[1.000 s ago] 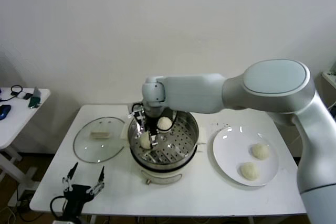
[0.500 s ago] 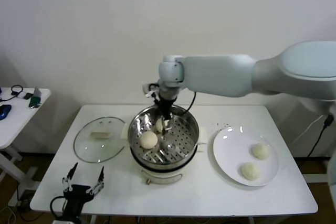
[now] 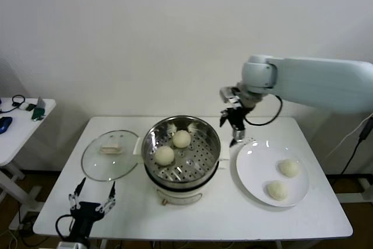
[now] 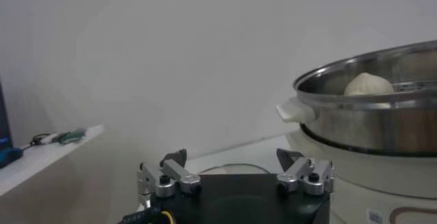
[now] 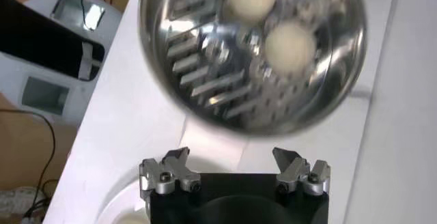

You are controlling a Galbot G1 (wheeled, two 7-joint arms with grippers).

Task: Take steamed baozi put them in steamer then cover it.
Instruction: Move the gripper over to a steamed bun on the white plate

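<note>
The right gripper (image 3: 233, 129), fingers spread wide and empty, should be lowered squarely over one baozi on the plate (image 3: 256, 170) and closed gently. Two smooth cream baozi (image 3: 165, 155) sit in the steamer (image 3: 207, 129); two are left on the plate. The left gripper (image 3: 92, 198) is parked off the counter's front edge, open and empty.

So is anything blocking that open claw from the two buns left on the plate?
Nothing visible. The right gripper hangs open above the plate's far edge, and both buns lie uncovered.
</note>
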